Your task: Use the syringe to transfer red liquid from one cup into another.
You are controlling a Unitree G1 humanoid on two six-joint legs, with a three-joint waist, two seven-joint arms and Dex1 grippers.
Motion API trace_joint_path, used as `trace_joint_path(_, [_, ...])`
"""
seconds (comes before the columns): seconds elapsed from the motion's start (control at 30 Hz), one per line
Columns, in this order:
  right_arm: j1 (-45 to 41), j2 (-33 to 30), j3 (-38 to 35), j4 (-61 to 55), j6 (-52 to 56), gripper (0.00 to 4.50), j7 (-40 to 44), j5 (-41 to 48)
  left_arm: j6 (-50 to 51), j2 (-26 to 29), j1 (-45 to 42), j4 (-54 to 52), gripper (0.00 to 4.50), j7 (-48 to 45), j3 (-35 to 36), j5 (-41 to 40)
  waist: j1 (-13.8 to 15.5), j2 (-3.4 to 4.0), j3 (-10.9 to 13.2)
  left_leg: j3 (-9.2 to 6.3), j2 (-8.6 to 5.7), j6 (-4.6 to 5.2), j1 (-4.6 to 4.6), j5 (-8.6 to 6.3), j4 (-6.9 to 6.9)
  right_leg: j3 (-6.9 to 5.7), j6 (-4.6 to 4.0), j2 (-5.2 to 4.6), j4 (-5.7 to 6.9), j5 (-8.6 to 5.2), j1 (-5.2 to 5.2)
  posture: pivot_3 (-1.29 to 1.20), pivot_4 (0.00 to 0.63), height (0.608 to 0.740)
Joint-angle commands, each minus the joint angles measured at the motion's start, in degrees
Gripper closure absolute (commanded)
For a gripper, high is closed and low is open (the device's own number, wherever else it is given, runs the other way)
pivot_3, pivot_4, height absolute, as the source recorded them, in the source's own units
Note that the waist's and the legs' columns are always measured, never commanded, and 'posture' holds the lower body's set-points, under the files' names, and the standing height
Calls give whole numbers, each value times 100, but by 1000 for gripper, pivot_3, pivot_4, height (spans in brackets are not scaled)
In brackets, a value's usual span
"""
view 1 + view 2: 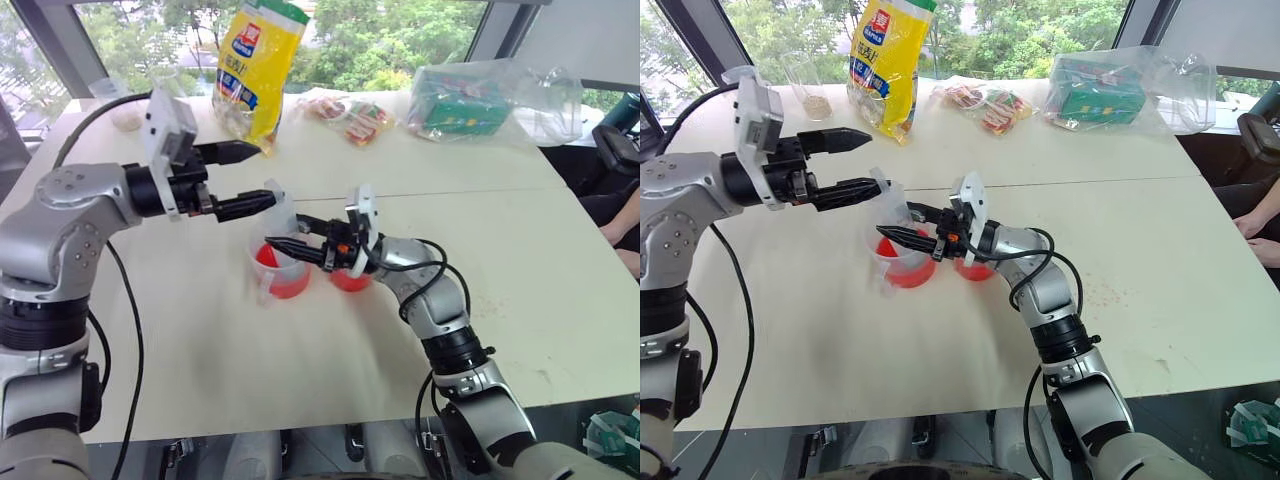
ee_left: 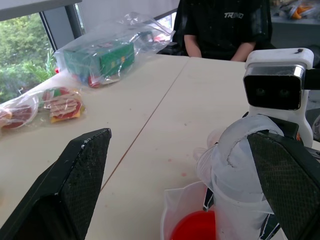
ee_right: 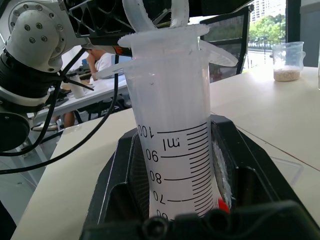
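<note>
I've got the right claw (image 1: 285, 243) clamped on the syringe (image 3: 172, 125), upright over the handled cup (image 1: 280, 270), tip probably submerged; left claw (image 1: 255, 178) gapes wide around the plunger.

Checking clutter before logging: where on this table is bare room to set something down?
Bare: the near table in front of the handled cup and small cup, and the right side. Crowded: around both cups, with the syringe, left gripper and right gripper; far edge holds bags.
</note>
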Motion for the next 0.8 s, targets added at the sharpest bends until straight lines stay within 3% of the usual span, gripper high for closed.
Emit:
trace_joint_path(0.03, [-187,103,95,-28,-2,3157,50,53,77,-67,53,-266,554,-11,-170,-80,1,0,0,0,0,0,1,0,0,0,0,0,0,0,1,0,150,740])
trace_joint_path(0.07, [-195,105,92,-21,3,3157,52,50,124,-78,64,-301,838,2,-164,-117,1,0,0,0,0,0,2,0,0,0,0,0,0,0,2,0,150,740])
trace_joint_path(0.3, [-241,125,104,22,73,3157,77,46,342,-114,107,-463,4451,34,-131,-286,-3,0,0,-1,0,-1,6,0,0,0,0,0,0,0,6,0,150,740])
trace_joint_path(0.8, [-222,24,231,128,305,3157,266,23,378,-275,-437,-138,4487,369,259,-458,3,1,1,-3,1,-2,6,1,0,0,-1,1,-1,0,7,0,150,740])
